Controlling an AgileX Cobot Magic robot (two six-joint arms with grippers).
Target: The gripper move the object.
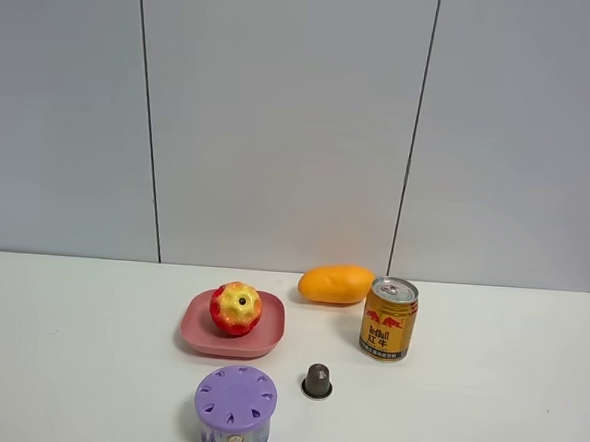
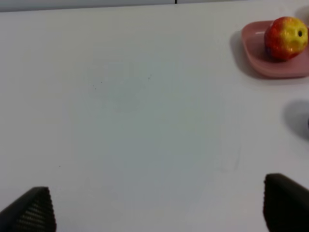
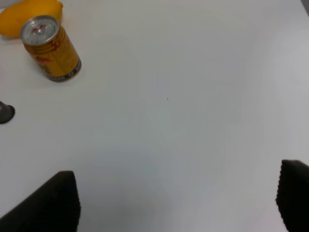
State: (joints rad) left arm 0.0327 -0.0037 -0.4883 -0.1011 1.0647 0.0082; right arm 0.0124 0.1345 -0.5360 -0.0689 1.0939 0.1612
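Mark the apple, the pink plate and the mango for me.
apple [image 1: 236, 309], exterior high view, on its red-and-yellow side.
pink plate [image 1: 270, 332], exterior high view, on its right rim.
mango [image 1: 335, 283], exterior high view, mid-body.

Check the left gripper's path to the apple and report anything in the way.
Nothing visible blocks it. In the left wrist view, bare white table lies between the open left gripper and the apple, which sits on the pink plate. The purple container stands nearer the camera, off that line.
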